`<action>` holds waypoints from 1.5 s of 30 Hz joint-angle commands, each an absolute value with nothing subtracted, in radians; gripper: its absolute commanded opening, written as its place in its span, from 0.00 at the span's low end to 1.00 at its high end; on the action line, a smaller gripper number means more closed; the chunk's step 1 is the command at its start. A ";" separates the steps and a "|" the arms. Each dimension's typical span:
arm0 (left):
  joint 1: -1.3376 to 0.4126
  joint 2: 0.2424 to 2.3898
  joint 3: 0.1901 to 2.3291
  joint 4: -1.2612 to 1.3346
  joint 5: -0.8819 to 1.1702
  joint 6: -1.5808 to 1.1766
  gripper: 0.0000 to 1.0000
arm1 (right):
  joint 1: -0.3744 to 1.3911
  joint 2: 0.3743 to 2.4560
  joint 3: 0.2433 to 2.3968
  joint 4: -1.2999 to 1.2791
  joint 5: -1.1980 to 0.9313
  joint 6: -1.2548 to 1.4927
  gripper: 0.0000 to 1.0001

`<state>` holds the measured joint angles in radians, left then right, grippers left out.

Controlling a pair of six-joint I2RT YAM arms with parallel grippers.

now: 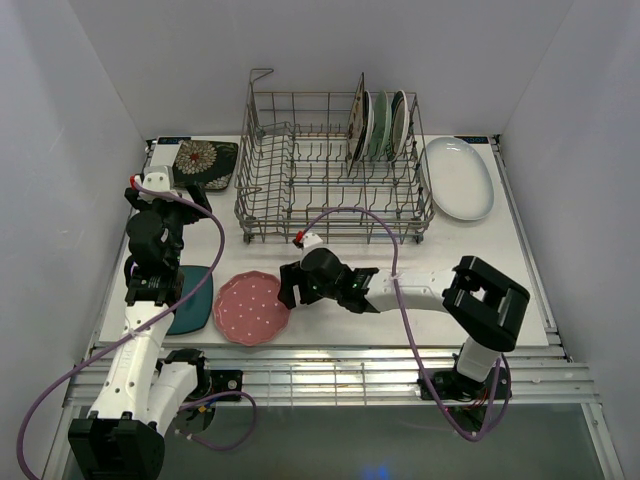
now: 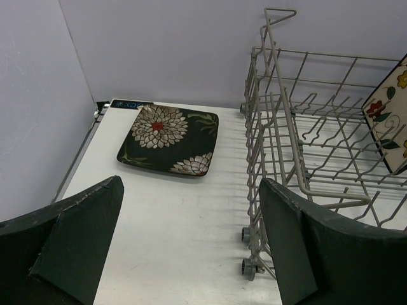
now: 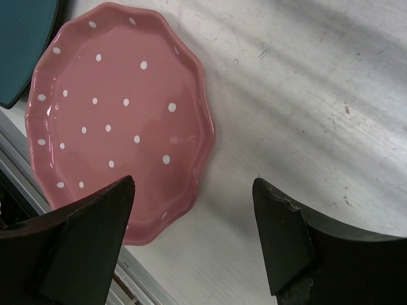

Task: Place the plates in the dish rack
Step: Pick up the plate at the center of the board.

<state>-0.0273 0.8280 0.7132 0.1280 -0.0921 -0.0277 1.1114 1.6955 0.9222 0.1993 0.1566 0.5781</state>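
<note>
My right hand (image 3: 191,190) hangs spread astride the rim of the pink, white-dotted scalloped plate (image 3: 114,108). The plate lies flat on the white counter (image 3: 318,95), mostly to that hand's left. My left hand (image 2: 191,184), also spread, is farther off.

We've got two matching arms, left arm (image 1: 135,345) and right arm (image 1: 415,292): white link shells, black joint housings, black base blocks. A loose purple cable (image 1: 380,225) loops along each one. There's a small red-and-white fitting (image 1: 299,237) by the wrist. Left claw (image 2: 191,183) and right claw (image 3: 194,183) have dark, matte, wedge-shaped fingers (image 3: 82,241). We see pale chipping on their inner edges.
</note>
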 commanded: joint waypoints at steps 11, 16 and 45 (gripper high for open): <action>-0.023 0.799 0.709 0.130 -0.075 -0.023 0.98 | 1.112 1.805 1.026 0.284 0.115 0.641 0.71; -0.023 0.796 0.709 0.129 -0.074 -0.021 0.98 | 1.112 1.819 1.032 0.282 0.115 0.649 0.69; -0.023 0.796 0.709 0.129 -0.071 -0.020 0.98 | 1.114 1.858 0.980 0.313 0.094 0.699 0.54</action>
